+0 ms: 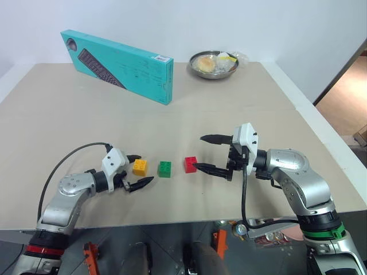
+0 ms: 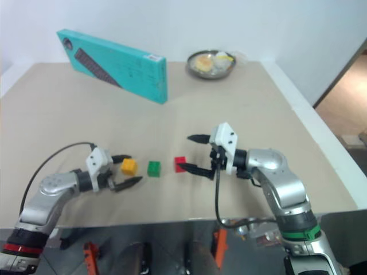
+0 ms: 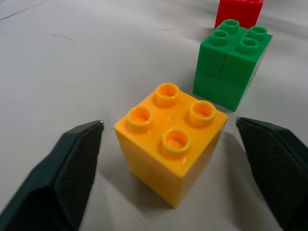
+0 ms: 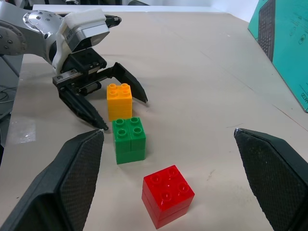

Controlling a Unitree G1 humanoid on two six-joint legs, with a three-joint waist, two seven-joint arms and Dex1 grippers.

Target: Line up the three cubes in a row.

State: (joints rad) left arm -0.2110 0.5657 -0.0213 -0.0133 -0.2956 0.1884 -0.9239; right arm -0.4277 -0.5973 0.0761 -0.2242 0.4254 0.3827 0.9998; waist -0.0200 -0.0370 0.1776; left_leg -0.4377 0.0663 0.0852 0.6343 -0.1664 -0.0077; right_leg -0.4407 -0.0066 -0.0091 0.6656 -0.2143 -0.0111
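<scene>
Cubes are seen in 1 row on the counter (image 1: 189, 109): yellow (image 1: 139, 167), green (image 1: 164, 169), red (image 1: 190, 164). The yellow cube is flanked, untouched, by the spread fingers of the left gripper (image 1: 137, 170). The right gripper (image 1: 207, 153) is held wide apart beside the red cube, gripping nothing.

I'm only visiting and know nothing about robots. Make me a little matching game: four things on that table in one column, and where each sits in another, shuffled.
Things:
1. yellow cube
2. green cube
3. red cube
4. metal bowl

Places:
A. middle of the row of cubes
B. far edge of the table, beside the teal box
C. between the open fingers of the left gripper
D. end of the row nearest the right gripper

Pairs: 1-C, 2-A, 3-D, 4-B
</scene>
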